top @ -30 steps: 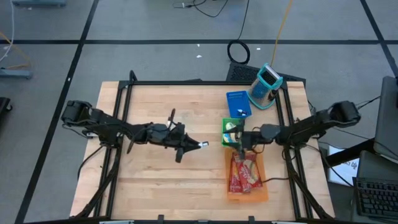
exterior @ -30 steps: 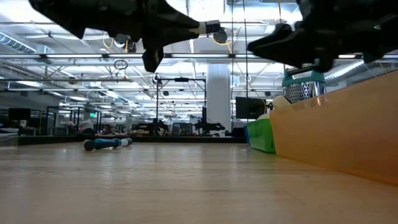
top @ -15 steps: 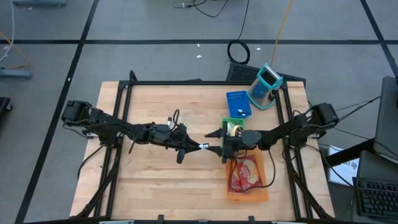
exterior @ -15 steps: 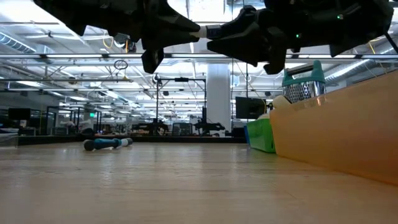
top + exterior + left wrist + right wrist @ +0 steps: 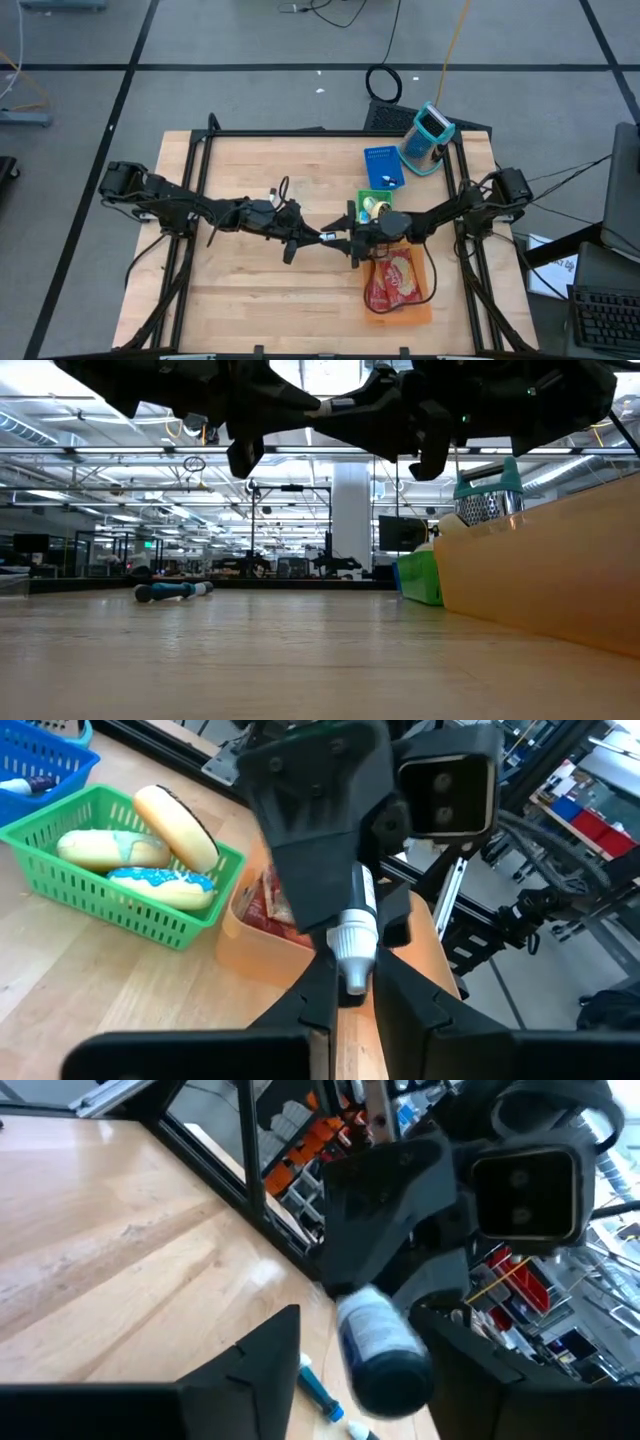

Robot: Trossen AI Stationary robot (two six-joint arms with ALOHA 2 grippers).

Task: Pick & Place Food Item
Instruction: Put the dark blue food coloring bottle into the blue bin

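Marker point(image 5: 352, 935) clamped in left tool point(image 5: 322, 236); right tool point(image 5: 340, 240) spread around its tip, label unreadable.

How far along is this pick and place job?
Done: left gripper holds a small tube clear of the table. In hand: right gripper, fingers apart, meets it mid-air beside the orange bin, apparently a handover. Left: the transfer and the placing.

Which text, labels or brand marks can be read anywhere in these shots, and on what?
None can be read.
Tube between the two end effectors: print too blurred.
Red packets in the orange bin: print too small.
Blue basket: white marks, too small.
Teal device: screen unreadable.
Room behind, low view: signs too small.
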